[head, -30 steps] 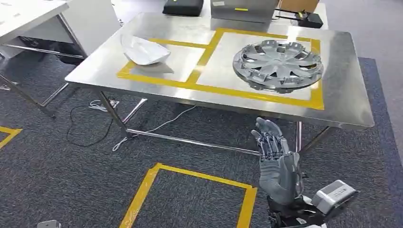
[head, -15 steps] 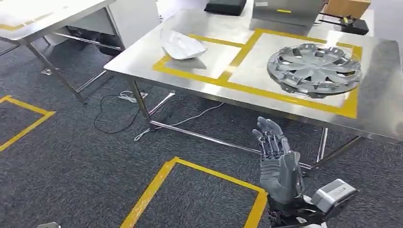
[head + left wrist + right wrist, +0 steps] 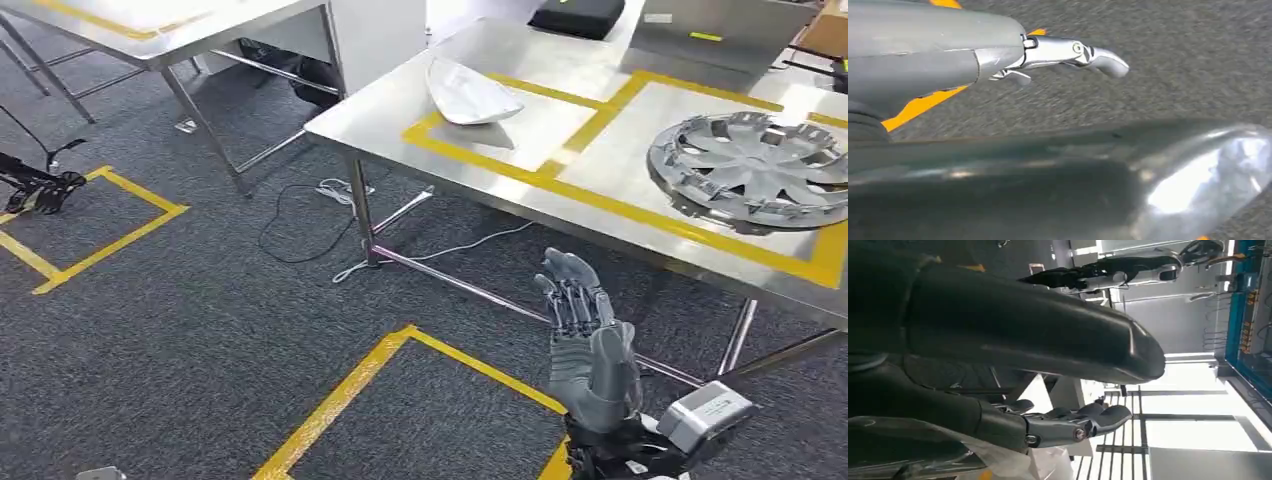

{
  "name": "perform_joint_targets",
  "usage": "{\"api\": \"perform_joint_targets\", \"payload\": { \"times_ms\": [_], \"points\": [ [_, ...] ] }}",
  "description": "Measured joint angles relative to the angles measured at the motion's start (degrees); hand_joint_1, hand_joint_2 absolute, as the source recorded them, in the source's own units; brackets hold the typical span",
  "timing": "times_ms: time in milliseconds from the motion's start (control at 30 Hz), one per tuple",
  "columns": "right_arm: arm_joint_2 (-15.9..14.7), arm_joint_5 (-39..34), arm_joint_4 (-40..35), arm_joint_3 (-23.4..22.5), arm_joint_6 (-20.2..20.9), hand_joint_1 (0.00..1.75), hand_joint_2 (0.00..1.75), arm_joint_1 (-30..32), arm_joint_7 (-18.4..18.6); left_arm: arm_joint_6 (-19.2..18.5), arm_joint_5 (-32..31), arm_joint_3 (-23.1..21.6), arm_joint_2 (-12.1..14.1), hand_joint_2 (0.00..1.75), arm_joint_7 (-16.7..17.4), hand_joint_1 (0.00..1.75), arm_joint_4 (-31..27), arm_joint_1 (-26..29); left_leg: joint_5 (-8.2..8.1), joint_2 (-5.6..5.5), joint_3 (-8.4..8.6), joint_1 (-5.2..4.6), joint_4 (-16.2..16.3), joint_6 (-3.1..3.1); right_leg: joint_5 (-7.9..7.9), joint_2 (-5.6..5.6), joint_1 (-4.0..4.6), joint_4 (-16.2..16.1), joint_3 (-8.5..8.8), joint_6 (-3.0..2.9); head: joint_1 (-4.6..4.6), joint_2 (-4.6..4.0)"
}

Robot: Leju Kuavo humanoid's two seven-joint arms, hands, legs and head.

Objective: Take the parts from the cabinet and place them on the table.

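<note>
A white curved part (image 3: 470, 95) lies in the left yellow-taped field of the steel table (image 3: 380, 125). Beside it, a silver wheel cover (image 3: 760, 170) lies in the right field. My right hand (image 3: 590, 350) is raised in front of me, below the table's near edge, fingers straight and apart, holding nothing. The right wrist view shows the same hand (image 3: 1068, 422) stretched out and empty. My left hand (image 3: 1068, 52) hangs over the grey carpet with a finger extended and nothing in it.
A second steel table (image 3: 200, 25) stands at the upper left. Yellow tape squares (image 3: 350, 390) mark the carpet, and cables (image 3: 320, 215) lie near the table leg. A black object (image 3: 35, 190) sits at the far left. A grey box (image 3: 720, 30) stands at the table's back.
The whole view has swung left, so the table and both parts now sit further right in the picture. My right hand keeps the same raised, spread pose.
</note>
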Motion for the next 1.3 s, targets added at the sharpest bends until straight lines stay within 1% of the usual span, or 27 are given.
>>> {"api": "perform_joint_targets", "payload": {
  "times_ms": [33, 67, 100, 133, 200, 233, 267, 333, 367, 400, 433, 567, 633, 667, 733, 800, 867, 900, 933, 1000, 1067, 1100, 1133, 1167, 1233, 1267, 1300],
  "points": [
    [0.0, 0.0, 0.0, 0.0, 0.0, 0.0, 0.0, -0.1, 0.0, 0.0, 0.0, 0.0, 0.0, 0.0, 0.0, 0.0, 0.0, 0.1, 0.28, -0.73, -0.13, 0.04, -0.1, -0.45, 0.18, -0.67, 0.1, -0.1, 0.0, -0.29, 0.04, 0.0],
    [0.0, 0.0, 0.0, 0.0, 0.0, 0.0, 0.0, -0.1, 0.0, 0.0, 0.0, 0.1, 0.0, 0.0, 0.0, 0.0, 0.0, 0.1, -0.08, -0.36, -0.26, -0.04, 0.3, -0.62, 0.55, -1.61, -0.43, -0.8, 0.17, -0.77, 0.0, 0.0],
    [0.0, 0.0, 0.0, 0.0, 0.0, 0.0, 0.0, -0.1, 0.0, 0.0, 0.0, 0.1, 0.0, 0.0, 0.0, 0.0, 0.0, 0.1, -1.15, 2.68, -0.72, -0.28, 1.5, -0.92, 0.65, -2.5, -0.41, -0.9, 0.35, -1.1, -0.11, 0.0],
    [0.0, 0.0, -0.1, 0.0, 0.0, 0.0, 0.0, 0.0, -0.1, 0.0, 0.0, 0.1, 0.0, 0.0, 0.0, 0.0, 0.0, 0.0, -3.24, 4.56, -2.07, -0.26, 4.5, -1.24, 0.64, -3.26, -0.38, -0.9, 0.35, -1.35, -0.53, 0.0],
    [0.0, 0.0, -0.1, -0.1, 0.0, 0.0, 0.0, 0.2, 0.0, 0.0, 0.0, 0.1, -0.1, 0.0, 0.0, 0.0, 0.0, -0.2, -7.97, 5.77, -6.32, 0.07, 14.2, -1.81, 0.59, -5.24, -0.25, -0.8, 0.19, -1.41, -0.53, 0.0],
    [0.0, 0.0, -0.1, -0.1, 0.0, 0.0, 0.0, 0.2, 0.0, 0.0, 0.0, 0.1, -0.1, 0.0, 0.0, 0.0, 0.0, -0.2, -9.13, 5.87, -7.75, 0.19, 17.8, -2.05, 0.59, -6.19, -0.24, -0.7, 0.13, -1.41, -0.55, 0.0],
    [0.0, 0.0, -0.1, -0.1, 0.0, 0.0, 0.0, 0.2, 0.0, 0.0, -0.1, 0.1, -0.1, 0.0, 0.0, 0.0, 0.0, -0.1, -8.74, 5.91, -7.71, 0.3, 18.2, -2.16, 0.58, -7.04, -0.24, -0.7, 0.13, -1.4, -0.55, 0.0],
    [0.0, 0.0, -0.1, -0.1, 0.0, 0.0, 0.0, 0.1, 0.0, 0.0, -0.2, 0.3, 0.0, 0.0, 0.0, 0.0, 0.0, 0.1, -4.95, 6.31, -4.09, 0.45, 11.9, -2.2, 0.5, -8.44, -0.24, -0.7, 0.18, -1.27, -0.55, 0.0],
    [0.0, 0.0, -0.1, -0.1, 0.0, 0.0, 0.0, 0.1, 0.0, 0.0, -0.2, 0.3, 0.0, 0.0, 0.0, 0.0, 0.0, 0.0, -2.34, 7.45, -0.62, 0.44, 5.6, -2.07, 0.39, -9.17, -0.24, -0.6, 0.33, -1.1, -0.57, 0.0],
    [0.0, 0.0, -0.1, -0.1, 0.0, 0.0, 0.0, 0.1, 0.0, 0.0, -0.2, 0.3, 0.0, 0.0, 0.0, 0.0, 0.0, 0.0, -1.53, 10.68, 2.15, 0.25, 0.5, -1.91, 0.21, -9.75, -0.05, -0.5, 0.54, -0.8, -0.57, 0.0],
    [0.0, 0.0, -0.2, -0.1, 0.0, 0.0, 0.0, 0.1, 0.0, 0.0, -0.3, 0.3, 0.0, 0.0, 0.0, 0.0, 0.0, -0.2, -1.94, 11.24, 2.35, -0.26, 0.0, -1.44, 0.0, -10.15, 0.38, -0.3, 0.46, -0.42, -0.61, 0.0],
    [0.0, 0.0, -0.2, 0.0, 0.0, 0.0, 0.0, 0.0, 0.0, 0.0, -0.3, 0.4, -0.1, 0.0, 0.0, 0.0, 0.0, 0.1, -1.41, 8.68, 1.7, -0.36, -0.3, 0.18, -0.02, -11.97, 0.18, -0.7, 0.98, 0.85, -0.35, 0.0],
    [0.0, 0.1, -0.2, -0.1, 0.0, 0.0, 0.0, -0.1, -0.1, 0.0, -0.4, 0.4, -0.1, 0.0, 0.0, 0.0, 0.0, 0.0, -0.93, 7.7, 1.74, 0.0, -0.6, 0.95, -3.28, -7.02, -0.04, 3.0, -0.86, 1.15, 0.07, 0.0],
    [0.0, 0.1, -0.2, -0.1, 0.0, 0.0, 0.0, 0.0, 0.0, 0.0, -0.4, 0.5, 0.0, 0.0, 0.0, 0.0, 0.0, -0.1, -0.79, 7.16, 1.57, -0.01, -0.6, 1.22, -5.63, -5.74, -0.05, 7.4, -2.78, 1.17, 0.2, 0.0],
    [-0.1, 0.0, -0.2, -0.1, -0.1, 0.0, 0.0, 0.2, 0.0, 0.0, -0.4, 0.5, 0.0, 0.0, 0.0, 0.0, 0.0, -0.2, -0.62, 5.76, 1.21, -0.26, -0.6, 1.48, -9.13, -4.86, 0.02, 16.6, -7.25, 1.19, 0.24, 0.0],
    [-0.1, 0.0, -0.1, -0.1, -0.1, 0.0, 0.0, 0.2, 0.0, 0.0, -0.4, 0.5, 0.0, 0.0, 0.0, 0.0, 0.0, 0.0, -0.55, 4.2, 1.2, -0.39, -0.5, 1.49, -7.38, -4.73, 0.05, 17.0, -7.72, 0.97, 0.2, 0.0],
    [-0.1, 0.0, -0.2, -0.1, -0.1, 0.0, 0.0, 0.2, 0.0, 0.0, -0.4, 0.5, 0.0, 0.0, 0.0, 0.0, 0.0, 0.0, -0.48, 2.51, 1.39, -0.41, -0.5, 1.37, -2.0, -3.97, 0.02, 8.1, -3.68, 0.54, 0.22, 0.0],
    [-0.1, 0.0, -0.2, -0.1, -0.1, 0.0, 0.0, 0.1, 0.0, 0.0, -0.4, 0.5, 0.0, 0.0, 0.0, 0.0, 0.0, -0.1, -0.45, 1.82, 1.46, -0.41, -0.4, 1.29, 0.29, -2.51, 0.02, 3.2, -1.47, 0.24, 0.22, 0.0],
    [-0.1, 0.0, -0.2, -0.1, -0.1, 0.0, 0.0, 0.1, 0.0, 0.0, -0.4, 0.5, -0.1, 0.0, 0.0, 0.0, 0.0, -0.1, -0.35, 1.2, 1.2, -0.5, -0.3, 0.96, 0.0, 1.05, -0.26, 0.6, -0.19, -0.07, 0.11, 0.0],
    [-0.2, 0.1, -0.2, -0.1, -0.1, 0.0, 0.0, 0.2, 0.1, 0.0, -0.5, 0.6, -0.1, 0.0, 0.0, 0.0, 0.0, -0.2, 0.05, -0.13, 0.2, -0.08, -0.1, 0.06, -0.03, 0.35, -0.05, -0.2, 0.23, 0.02, 0.09, 0.0],
    [-0.2, 0.2, -0.3, -0.1, -0.1, 0.0, 0.0, 0.1, 0.2, 0.0, -0.7, 0.7, -0.1, 0.0, 0.0, 0.0, 0.0, 0.1, 0.51, -1.7, -0.07, -0.01, -0.3, -0.86, 0.29, -1.04, -0.03, -0.5, 0.36, -0.46, 0.09, 0.0],
    [-0.2, 0.3, -0.3, -0.1, -0.1, 0.0, 0.0, -0.1, 0.2, 0.0, -0.9, 0.8, 0.0, 0.0, 0.0, 0.0, 0.0, 0.2, -0.08, -0.21, -0.21, 0.06, 0.3, -0.9, 0.67, -2.15, -0.49, -1.1, 0.76, -0.89, 0.09, 0.0],
    [-0.2, 0.3, -0.3, -0.1, 0.0, 0.0, 0.0, 0.0, 0.2, 0.0, -0.9, 0.8, -0.1, 0.0, 0.0, 0.0, 0.0, 0.1, -1.56, 3.11, -0.98, -0.33, 2.3, -1.14, 0.64, -2.87, -0.4, -1.3, 1.02, -1.07, -0.37, 0.0],
    [-0.2, 0.4, -0.4, -0.1, 0.0, 0.0, 0.0, 0.1, 0.2, 0.0, -1.0, 0.8, -0.1, 0.0, 0.0, 0.0, 0.0, 0.1, -3.74, 4.7, -2.71, -0.26, 6.0, -1.42, 0.57, -3.79, -0.33, -1.3, 1.05, -1.31, -0.57, 0.0],
    [-0.2, 0.4, -0.4, -0.2, 0.0, 0.0, 0.0, 0.2, 0.3, 0.0, -1.0, 0.8, -0.2, 0.0, 0.0, 0.0, 0.0, -0.2, -7.74, 5.76, -6.88, 0.07, 14.9, -1.85, 0.43, -5.74, -0.16, -1.3, 1.02, -1.5, -0.5, 0.0],
    [-0.2, 0.4, -0.4, -0.1, 0.0, 0.0, 0.0, 0.2, 0.3, 0.0, -1.0, 0.8, -0.1, 0.0, 0.0, 0.0, 0.0, -0.2, -8.49, 5.88, -8.13, 0.2, 17.8, -2.05, 0.37, -6.61, -0.12, -1.3, 0.99, -1.5, -0.55, 0.0],
    [-0.2, 0.4, -0.4, -0.2, 0.0, 0.0, 0.0, 0.2, 0.4, 0.0, -1.0, 0.9, -0.1, 0.0, 0.0, 0.0, 0.0, -0.1, -7.54, 5.91, -7.76, 0.33, 17.4, -2.17, 0.3, -7.5, -0.12, -1.3, 1.05, -1.43, -0.52, 0.0]
  ]
}}
